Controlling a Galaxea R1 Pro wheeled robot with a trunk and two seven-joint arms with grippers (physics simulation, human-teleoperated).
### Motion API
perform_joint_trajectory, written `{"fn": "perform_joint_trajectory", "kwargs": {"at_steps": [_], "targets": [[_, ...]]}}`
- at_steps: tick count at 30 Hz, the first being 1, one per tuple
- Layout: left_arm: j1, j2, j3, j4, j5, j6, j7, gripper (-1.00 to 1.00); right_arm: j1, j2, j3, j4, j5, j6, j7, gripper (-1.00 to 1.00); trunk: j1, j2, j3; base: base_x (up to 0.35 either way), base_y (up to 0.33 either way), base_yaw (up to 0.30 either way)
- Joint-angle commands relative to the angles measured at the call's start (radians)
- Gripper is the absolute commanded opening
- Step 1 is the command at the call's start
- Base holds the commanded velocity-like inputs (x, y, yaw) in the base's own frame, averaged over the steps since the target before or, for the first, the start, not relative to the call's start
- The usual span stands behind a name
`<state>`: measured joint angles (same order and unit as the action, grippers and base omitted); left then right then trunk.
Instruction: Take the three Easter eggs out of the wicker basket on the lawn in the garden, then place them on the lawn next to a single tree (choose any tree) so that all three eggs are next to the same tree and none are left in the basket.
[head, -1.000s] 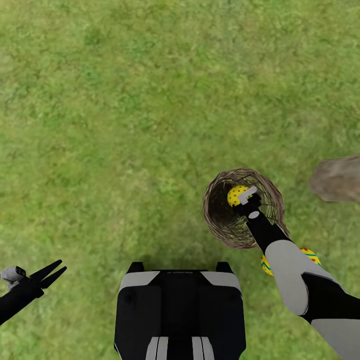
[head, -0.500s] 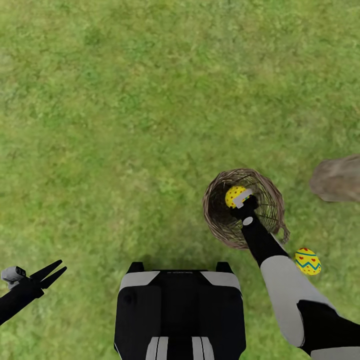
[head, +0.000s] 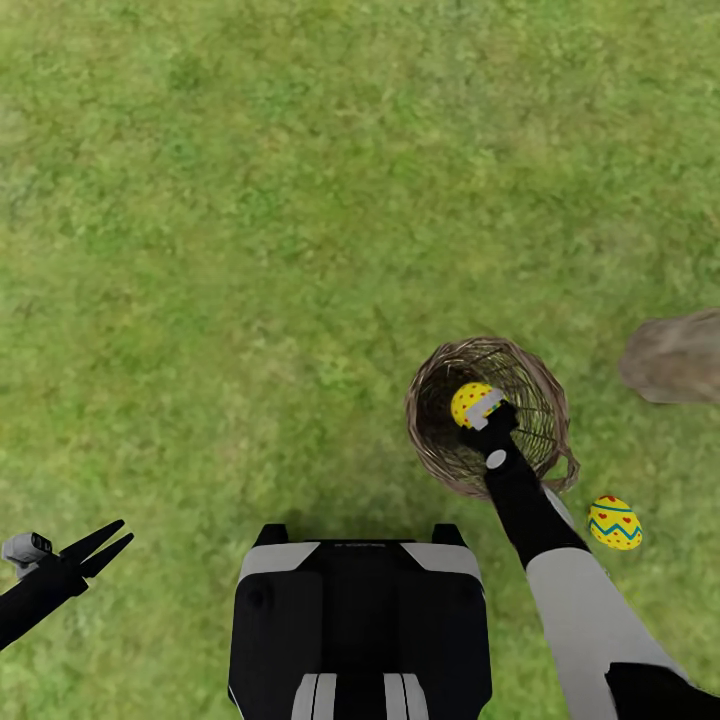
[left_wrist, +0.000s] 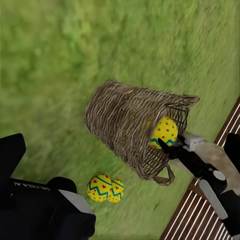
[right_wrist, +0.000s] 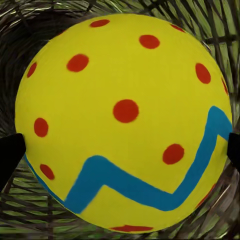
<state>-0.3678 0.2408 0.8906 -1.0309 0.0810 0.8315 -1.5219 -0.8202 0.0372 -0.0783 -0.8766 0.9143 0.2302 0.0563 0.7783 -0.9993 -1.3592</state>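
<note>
Head view puts my right claw (head: 487, 410) at the basket (head: 540, 385) mouth, right of centre, clamped on the dotted egg (head: 468, 402). Up close that egg (right_wrist: 125, 122) sits between the two dark fingertips (right_wrist: 10, 152), wicker behind it. I judge this the last egg to come out: two eggs (left_wrist: 106, 188) already lie near each other on the lawn (head: 250, 200) just beside the basket, though from the head only one (head: 614, 523) is plain at lower right. My left claw (head: 100, 548) hangs open and empty, lower left. At the right edge a cut-off grey-brown shape (head: 675, 357) may be the tree's trunk; I cannot tell.
</note>
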Motion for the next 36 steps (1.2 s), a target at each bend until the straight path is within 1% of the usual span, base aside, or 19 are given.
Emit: {"fn": "perform_joint_trajectory", "kwargs": {"at_steps": [1,3,4,7,8,10,12,13,14,17,18,20,21,26,28,32,36], "targets": [[0.0,0.0,0.001,0.0,-0.001,0.011,-0.004,1.0,0.018,0.001,-0.003,-0.051,0.009,0.024,0.031,-1.0,0.0,-0.001,0.0,0.0,0.0,0.0],[0.0,0.0,0.001,0.0,-0.001,0.011,-0.004,1.0,0.036,-0.001,-0.003,-0.131,0.01,0.067,0.115,-1.0,0.0,-0.001,0.0,0.0,0.0,0.0],[0.0,0.0,0.001,0.0,-0.001,0.011,-0.004,1.0,0.042,-0.002,-0.003,-0.159,0.011,0.078,0.141,-1.0,0.0,-0.001,0.0,0.0,0.0,0.0],[0.0,0.0,0.001,0.0,0.0,0.011,-0.005,1.0,0.075,-0.003,-0.003,-0.23,0.011,0.088,0.165,-1.0,0.0,-0.001,0.0,0.0,0.0,0.0],[0.0,0.0,0.001,0.0,0.0,0.011,-0.006,1.0,0.089,-0.002,-0.003,-0.26,0.011,0.089,0.187,-1.0,0.0,-0.001,0.0,0.0,0.0,0.0],[0.0,0.0,0.001,0.0,0.0,0.011,-0.006,1.0,0.11,-0.003,-0.003,-0.323,0.015,0.117,0.287,-1.0,0.0,-0.001,0.0,0.0,0.0,0.0],[0.0,0.0,0.001,0.0,0.0,0.011,-0.006,1.0,0.124,-0.007,-0.004,-0.42,0.016,0.18,0.412,-1.0,0.0,-0.001,0.0,0.0,0.0,0.0],[0.0,0.0,0.0,0.0,0.0,0.011,-0.006,1.0,0.134,-0.009,-0.004,-0.458,0.017,0.191,0.443,-1.0,0.0,-0.001,0.0,0.0,0.0,0.0],[0.0,0.0,0.0,0.0,0.0,0.011,-0.006,1.0,0.144,-0.009,-0.004,-0.479,0.017,0.196,0.456,-1.0,0.0,-0.001,0.0,0.0,0.0,0.0],[0.0,0.0,0.0,0.0,0.0,0.011,-0.006,1.0,0.16,-0.009,-0.005,-0.522,0.017,0.2,0.466,-1.0,0.0,-0.001,0.0,0.0,0.0,0.0],[0.0,0.0,0.0,0.0,0.0,0.011,-0.006,1.0,0.163,-0.009,-0.005,-0.533,0.017,0.21,0.472,-1.0,0.0,-0.001,0.0,0.0,0.0,0.0],[0.0,0.0,0.0,0.0,0.0,0.011,-0.006,1.0,0.166,-0.01,-0.003,-0.555,0.016,0.255,0.506,-1.0,0.0,-0.001,0.0,0.0,0.0,0.0],[0.0,0.0,0.0,0.0,0.0,0.011,-0.006,1.0,0.167,-0.01,-0.003,-0.561,0.015,0.265,0.524,-1.0,0.0,-0.001,0.0,0.0,0.0,0.0],[0.0,0.0,0.0,0.0,0.0,0.011,-0.006,1.0,0.167,-0.011,-0.004,-0.575,0.015,0.279,0.545,-1.0,0.0,-0.001,0.0,0.0,0.0,0.0],[0.0,0.0,-0.001,0.001,0.0,0.011,-0.006,1.0,0.167,-0.013,-0.002,-0.589,0.014,0.33,0.566,-1.0,0.0,-0.001,0.0,0.0,0.0,0.0],[0.0,0.0,-0.001,0.004,-0.001,0.011,-0.005,1.0,0.167,-0.012,-0.01,-0.6,0.012,0.343,0.571,-1.0,0.0,-0.001,0.0,0.0,0.0,0.0],[0.0,0.0,0.001,0.038,-0.001,0.009,-0.004,1.0,0.167,-0.016,-0.02,-0.606,0.011,0.344,0.572,-1.0,0.0,-0.001,0.0,0.0,0.0,0.0]]}}
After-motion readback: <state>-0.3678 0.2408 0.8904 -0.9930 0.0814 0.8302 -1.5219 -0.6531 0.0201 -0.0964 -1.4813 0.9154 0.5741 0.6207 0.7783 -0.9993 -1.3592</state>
